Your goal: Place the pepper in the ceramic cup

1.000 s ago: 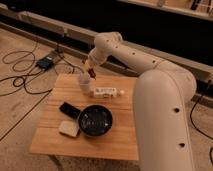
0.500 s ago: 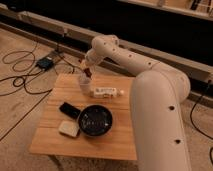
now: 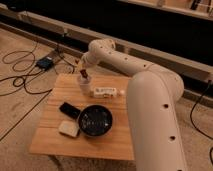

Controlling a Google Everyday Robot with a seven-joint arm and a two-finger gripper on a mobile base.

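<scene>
Above the far left part of the wooden tabletop (image 3: 107, 145), the pincer (image 3: 84, 75) hangs directly over the ceramic cup (image 3: 85, 86), closed on the pepper (image 3: 84, 76). The pepper is a small, dark red-brown sliver, and its long axis runs roughly up and down, its lower end pointing into the cup's mouth; whether it touches the rim cannot be told. The cup is plain white, upright and narrow, standing near the tabletop's back edge. Just to its right lies a white oblong bottle (image 3: 106, 92) on its side. Nearer the front sits a wide dark bowl (image 3: 95, 120), with a black flat item (image 3: 69, 109) and a pale block (image 3: 69, 129) to its left.
</scene>
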